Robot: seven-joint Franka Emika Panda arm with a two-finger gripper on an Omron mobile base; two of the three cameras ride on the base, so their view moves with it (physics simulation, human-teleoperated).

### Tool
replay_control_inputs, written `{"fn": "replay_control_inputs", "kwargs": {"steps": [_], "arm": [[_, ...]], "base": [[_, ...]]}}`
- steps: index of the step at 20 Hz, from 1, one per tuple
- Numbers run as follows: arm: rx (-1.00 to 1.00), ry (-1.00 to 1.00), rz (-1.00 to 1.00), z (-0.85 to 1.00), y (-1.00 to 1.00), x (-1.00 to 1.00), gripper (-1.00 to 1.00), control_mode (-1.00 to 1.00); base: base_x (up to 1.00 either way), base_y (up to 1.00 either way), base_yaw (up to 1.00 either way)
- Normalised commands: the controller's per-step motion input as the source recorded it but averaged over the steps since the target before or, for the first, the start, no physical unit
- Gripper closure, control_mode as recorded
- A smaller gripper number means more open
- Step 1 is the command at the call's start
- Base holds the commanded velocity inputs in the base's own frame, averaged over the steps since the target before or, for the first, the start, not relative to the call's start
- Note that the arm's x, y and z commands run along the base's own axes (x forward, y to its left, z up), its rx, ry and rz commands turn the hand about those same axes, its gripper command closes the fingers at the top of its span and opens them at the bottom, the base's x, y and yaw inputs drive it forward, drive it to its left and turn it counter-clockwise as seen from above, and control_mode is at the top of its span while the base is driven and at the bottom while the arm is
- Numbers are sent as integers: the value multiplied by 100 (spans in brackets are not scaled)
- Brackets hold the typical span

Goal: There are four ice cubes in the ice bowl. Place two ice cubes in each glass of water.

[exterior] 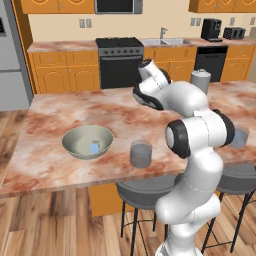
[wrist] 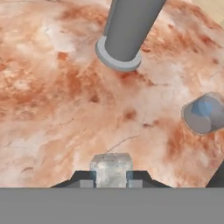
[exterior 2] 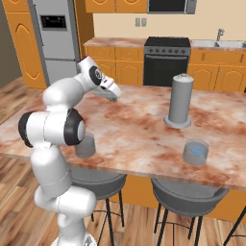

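Hand view: end effector grips an ice cube between its fingertips.

Arm: raised at the left over the marble counter.
Gripper: held above the counter, just left of centre.
Right glass: near edge, bluish inside.
Left glass: partly hidden behind arm.
Grey cylinder: upright, beyond right glass.

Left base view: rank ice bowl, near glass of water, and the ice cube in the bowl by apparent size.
1. ice bowl, clearly the broadest.
2. near glass of water, much narrower than the bowl.
3. ice cube inside the bowl, tiny beside both.
All three sit at similar depth on the counter, so nearness hardly skews the order.
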Motion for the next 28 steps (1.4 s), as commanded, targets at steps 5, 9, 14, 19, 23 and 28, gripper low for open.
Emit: {"fn": "replay_control_inputs", "kwargs": {"steps": [5,9,14,19,23,28], "arm": [[8,-12,-21,0,-100,-20,100,-100],[18,-27,-6,-5,-100,-46,100,-100],[22,-28,-2,-1,-100,-56,100,-100],[16,-14,-8,0,-100,-69,100,-100],[3,0,-19,-6,-100,-49,100,-100],[0,13,-19,-9,-100,-19,100,-100]], "base": [[0,0,0],[0,0,0],[0,0,0],[0,0,0],[0,0,0],[0,0,0]]}}
